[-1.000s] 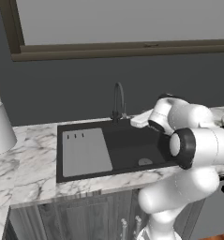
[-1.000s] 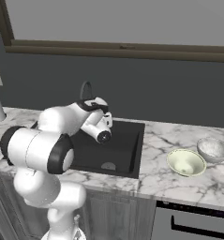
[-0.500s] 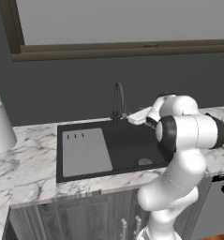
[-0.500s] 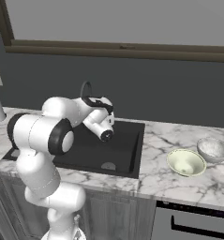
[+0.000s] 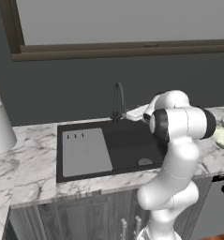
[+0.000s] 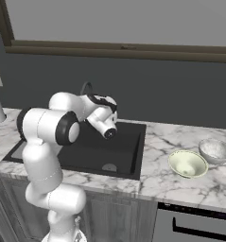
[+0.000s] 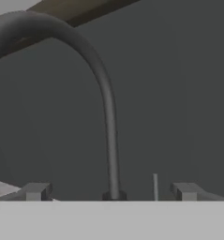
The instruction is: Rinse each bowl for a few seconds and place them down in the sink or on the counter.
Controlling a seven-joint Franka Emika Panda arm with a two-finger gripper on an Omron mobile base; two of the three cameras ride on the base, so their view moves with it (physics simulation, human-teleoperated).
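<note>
Two bowls sit on the counter [image 6: 157, 182] right of the sink: a cream-green bowl [image 6: 187, 163] and, just behind it, a paler bowl [image 6: 215, 151]. The cream-green bowl [image 5: 223, 137] also shows at the right edge of the left base view. The black sink [image 6: 98, 147] [image 5: 127, 143] has a grey drainboard panel [image 5: 85, 152] and a dark gooseneck faucet [image 5: 118, 101] [image 7: 108, 122]. My gripper [image 7: 111, 192] [image 5: 128, 114] is open and holds nothing. It hovers at the back of the sink, pointed at the faucet's base, which stands between the two fingertips [image 7: 36, 191].
A tall white cylinder [image 5: 1, 126] stands on the counter at the far left. A thin faucet lever [image 7: 155, 185] rises just right of the spout. A dark wall and window sill run behind the sink. A dark appliance front [image 6: 195, 222] sits under the counter below the bowls.
The arm has swung up over the sink's right side, and the hand has moved left toward the faucet. The gripper stayed open. The bowls have not moved.
</note>
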